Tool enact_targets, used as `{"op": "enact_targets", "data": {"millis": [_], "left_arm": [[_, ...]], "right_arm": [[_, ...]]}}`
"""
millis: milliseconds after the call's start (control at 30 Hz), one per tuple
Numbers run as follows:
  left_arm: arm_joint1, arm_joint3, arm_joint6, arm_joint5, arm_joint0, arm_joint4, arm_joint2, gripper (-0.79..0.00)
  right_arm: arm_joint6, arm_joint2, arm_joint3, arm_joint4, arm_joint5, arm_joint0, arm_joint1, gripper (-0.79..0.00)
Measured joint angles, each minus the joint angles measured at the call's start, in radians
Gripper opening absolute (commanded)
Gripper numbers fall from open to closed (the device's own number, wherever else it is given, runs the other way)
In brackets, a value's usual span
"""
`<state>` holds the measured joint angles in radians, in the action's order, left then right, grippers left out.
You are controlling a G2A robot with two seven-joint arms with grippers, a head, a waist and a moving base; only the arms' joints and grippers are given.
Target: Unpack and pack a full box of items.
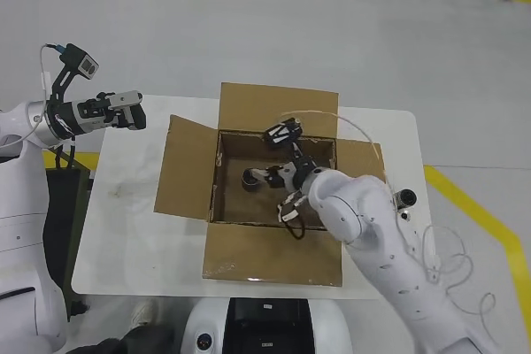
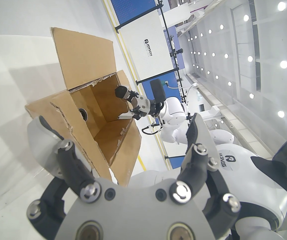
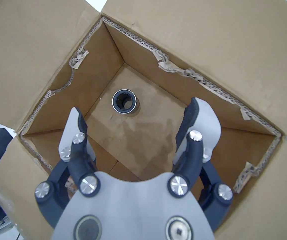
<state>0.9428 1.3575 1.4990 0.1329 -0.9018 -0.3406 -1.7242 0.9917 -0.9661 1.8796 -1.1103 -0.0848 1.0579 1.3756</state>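
Right jaws are spread wide inside the box [image 3: 173,26], with the black ring [image 3: 124,101] on the box floor near a wall. I reckon they could snag cardboard and miss it. Left jaws are spread too, beside the box.

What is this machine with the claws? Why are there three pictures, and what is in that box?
It is a robot with two arms, and each arm ends in a claw called a gripper. One picture comes from a camera up on the robot, looking down at the white table. The other two come from little cameras on its wrists, so you see the claws up close. On the table stands an open cardboard box with its flaps folded out. At the bottom of the box lies a small black tube. The right gripper is at the open top of the box, open, holding nothing. The left gripper is off to the side near the table's corner, open and empty too.
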Motion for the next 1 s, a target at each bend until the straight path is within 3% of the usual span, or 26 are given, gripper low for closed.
{"op": "enact_targets", "data": {"millis": [567,1000], "left_arm": [[0.0,0.0,0.0,0.0,0.0,0.0,0.0,0.0],[0.0,0.0,0.0,0.0,0.0,0.0,0.0,0.0]], "right_arm": [[-0.019,-0.302,0.303,-0.04,0.03,0.292,-0.056,-0.028],[-0.03,-0.539,0.347,-0.007,0.018,0.443,-0.079,-0.015]]}}
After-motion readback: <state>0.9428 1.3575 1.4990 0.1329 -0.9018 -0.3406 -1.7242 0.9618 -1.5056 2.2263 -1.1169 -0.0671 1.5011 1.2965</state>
